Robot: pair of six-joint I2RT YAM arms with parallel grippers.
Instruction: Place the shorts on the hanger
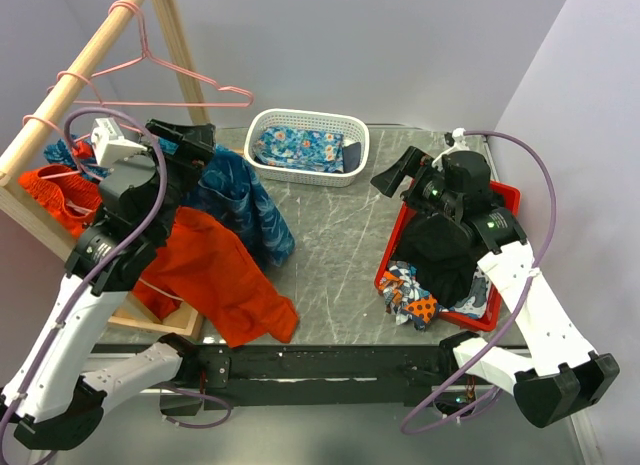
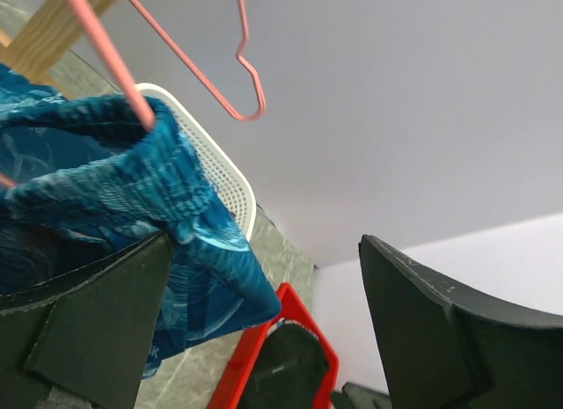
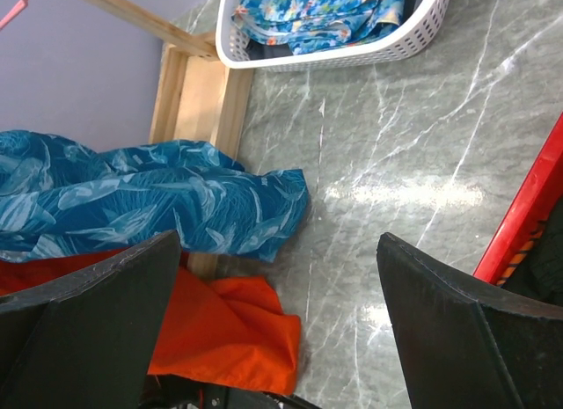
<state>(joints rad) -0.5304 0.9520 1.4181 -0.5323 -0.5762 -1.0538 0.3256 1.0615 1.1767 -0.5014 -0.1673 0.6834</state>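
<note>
The blue fabric shorts with a turquoise leaf print (image 1: pixel 245 200) hang at the left of the frame under the wooden rack pole (image 1: pixel 90 50), beside the plain orange shorts (image 1: pixel 225 275), and in the left wrist view a thin pink wire hanger (image 2: pixel 104 53) seems to run into their waistband. The left arm's jaws stand wide apart just beside that waistband, gripping nothing; the right arm's jaws, over the red tray (image 1: pixel 508 195) at the right of the grey marbled table (image 1: pixel 340 255), are likewise wide open and empty

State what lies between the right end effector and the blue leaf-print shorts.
Nothing but bare grey tabletop separates the right end effector from the shorts, as the top view shows; the right wrist view agrees.
</note>
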